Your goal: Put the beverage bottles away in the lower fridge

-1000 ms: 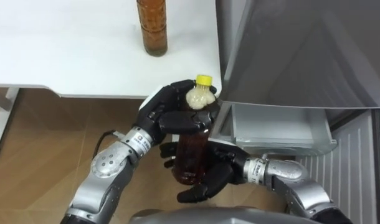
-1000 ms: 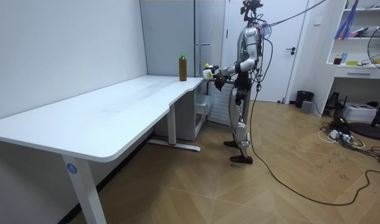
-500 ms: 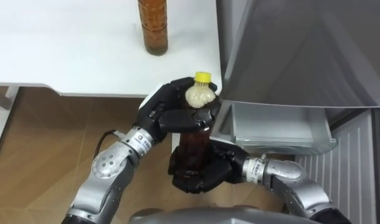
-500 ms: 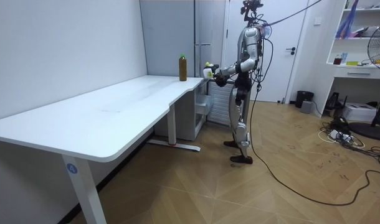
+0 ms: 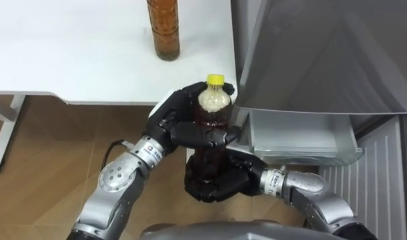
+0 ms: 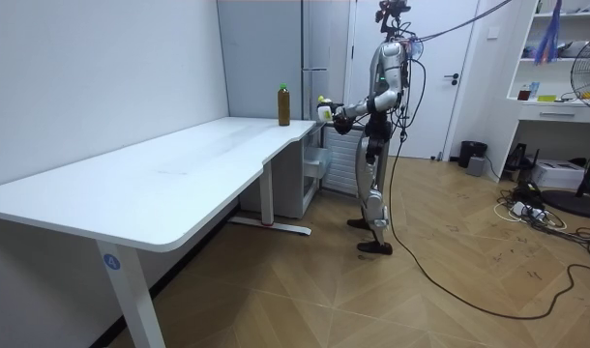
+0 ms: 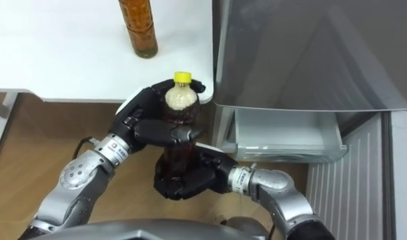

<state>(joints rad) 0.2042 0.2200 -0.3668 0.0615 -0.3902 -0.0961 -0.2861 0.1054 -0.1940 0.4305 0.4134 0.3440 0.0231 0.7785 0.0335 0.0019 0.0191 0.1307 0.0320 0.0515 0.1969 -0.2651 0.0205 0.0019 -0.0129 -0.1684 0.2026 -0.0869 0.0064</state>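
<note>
The left hand (image 5: 180, 125) has its fingers curled round the shoulder and upper body of a yellow-capped bottle of dark drink (image 5: 207, 156), the thumb lying across the front just under the pale neck. The right hand (image 5: 215, 185) is wrapped round the bottle's lower part, cupping it from below. Held between the two hands, the bottle stands upright in the air, just off the near edge of the white table (image 5: 70, 60) and close to the corner of the grey fridge (image 5: 323, 53).

Below the fridge's slanting grey front, a pale grey drawer-like compartment (image 5: 300, 139) juts out open, to the right of the bottle. A second bottle of amber drink (image 5: 163, 30) stands upright on the table, well apart from the hands.

In the room view the robot stands upright on the wooden floor at the table's far end, beside the fridge.
</note>
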